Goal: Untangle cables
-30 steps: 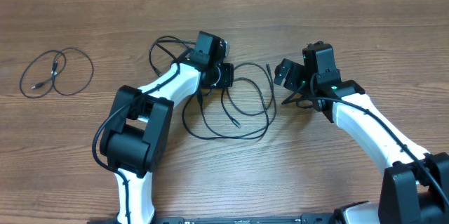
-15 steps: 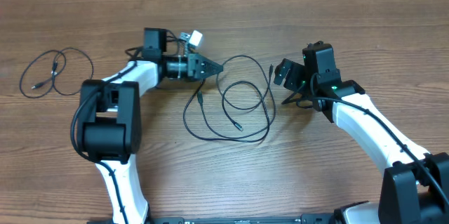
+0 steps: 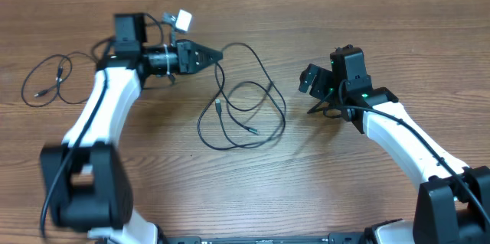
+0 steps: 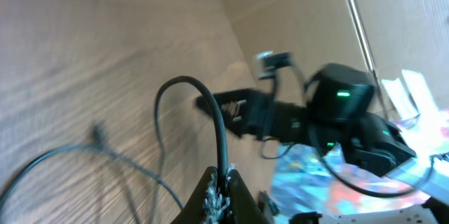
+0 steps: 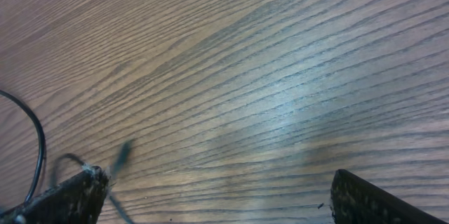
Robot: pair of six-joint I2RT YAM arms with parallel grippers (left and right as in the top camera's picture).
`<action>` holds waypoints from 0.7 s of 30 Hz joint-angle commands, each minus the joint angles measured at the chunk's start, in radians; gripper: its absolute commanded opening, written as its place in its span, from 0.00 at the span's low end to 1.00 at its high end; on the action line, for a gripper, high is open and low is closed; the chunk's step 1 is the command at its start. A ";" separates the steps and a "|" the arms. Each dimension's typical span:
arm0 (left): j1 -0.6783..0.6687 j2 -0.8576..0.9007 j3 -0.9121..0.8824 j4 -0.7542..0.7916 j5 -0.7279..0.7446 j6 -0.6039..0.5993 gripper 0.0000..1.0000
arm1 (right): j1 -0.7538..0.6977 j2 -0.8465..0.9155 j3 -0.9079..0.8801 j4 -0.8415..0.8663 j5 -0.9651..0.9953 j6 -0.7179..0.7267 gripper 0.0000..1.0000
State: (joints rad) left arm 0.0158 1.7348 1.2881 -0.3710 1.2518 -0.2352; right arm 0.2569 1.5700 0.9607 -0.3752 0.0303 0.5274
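Cables [image 3: 245, 114] look mid-untangling: left gripper [image 3: 215, 54] pinches one cord [image 4: 219, 129] beside them, right gripper [image 3: 311, 95] gapes empty nearby, probably should pin loops next.

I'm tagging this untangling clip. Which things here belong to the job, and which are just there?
Job: thin black tangled cables mid-table, pinched by left end effector; separate thin black cable loop, far left; open right end effector.
Just there: brown wooden table; small white tag on left arm.

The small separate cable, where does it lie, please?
Overhead view: the small cable lies far left on the table, just left of the left arm, apart from the tangled cables mid-table.
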 commanded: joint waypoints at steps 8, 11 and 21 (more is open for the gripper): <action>-0.002 -0.328 0.004 -0.023 -0.032 0.040 0.04 | 0.003 -0.001 0.001 0.006 0.010 0.002 1.00; -0.001 -0.362 0.004 -0.044 -0.033 0.029 0.04 | 0.003 -0.001 0.001 0.006 0.010 0.002 1.00; -0.001 -0.378 0.004 -0.277 -0.239 0.068 0.04 | 0.003 -0.001 0.001 0.006 0.010 0.002 1.00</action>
State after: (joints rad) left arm 0.0151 1.3724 1.2881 -0.6174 1.0702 -0.2195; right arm 0.2569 1.5700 0.9607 -0.3756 0.0303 0.5274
